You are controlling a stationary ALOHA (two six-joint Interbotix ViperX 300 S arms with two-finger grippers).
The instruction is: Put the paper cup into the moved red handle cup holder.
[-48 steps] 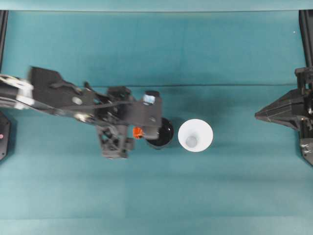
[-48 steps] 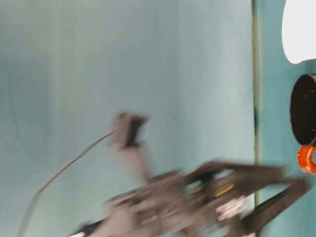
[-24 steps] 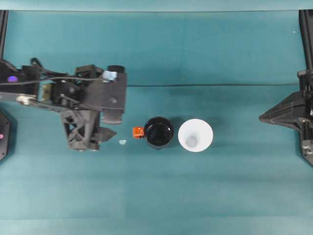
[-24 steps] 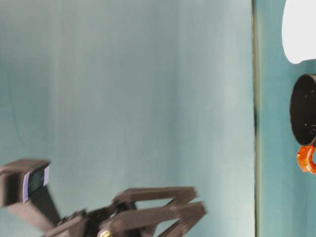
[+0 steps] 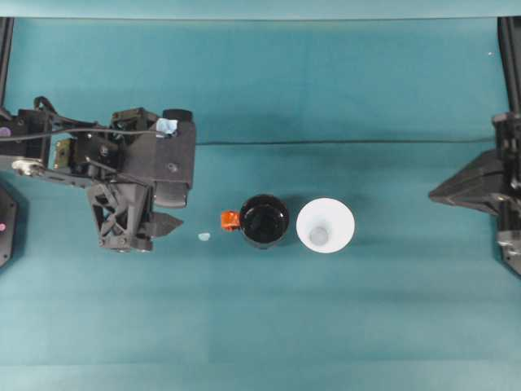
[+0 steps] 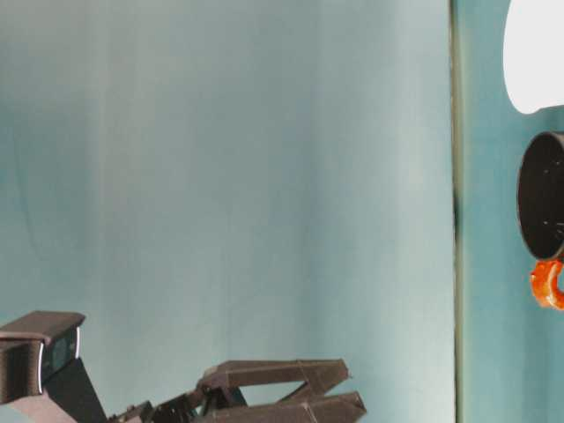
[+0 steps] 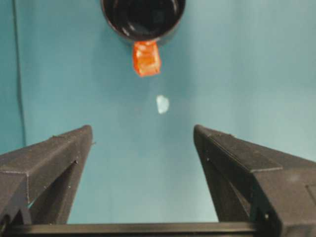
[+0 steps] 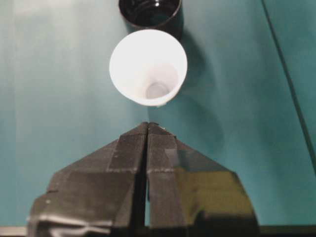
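Note:
The white paper cup (image 5: 325, 225) (image 8: 148, 66) (image 6: 533, 53) stands upright at the table's middle, mouth up. Touching or nearly touching its left side is the glossy black red handle cup holder (image 5: 264, 220) (image 7: 143, 15) (image 8: 150, 11) (image 6: 539, 194). Its orange-red handle (image 5: 230, 219) (image 7: 146, 58) points left. My left gripper (image 5: 184, 210) (image 7: 143, 143) (image 6: 352, 386) hangs open and empty, left of the handle and apart from it. Far to the right, my right gripper (image 5: 435, 194) (image 8: 147, 124) is shut on nothing and points at the paper cup.
A tiny pale scrap (image 5: 204, 236) (image 7: 162, 103) lies on the teal cloth between the left gripper and the handle. A seam (image 5: 342, 142) runs across the cloth behind the cups. Black frame posts (image 5: 510, 57) stand at the far corners.
My left gripper has let go of the holder's handle and drawn back to the left. The holder and paper cup have stayed put. The right arm has barely moved.

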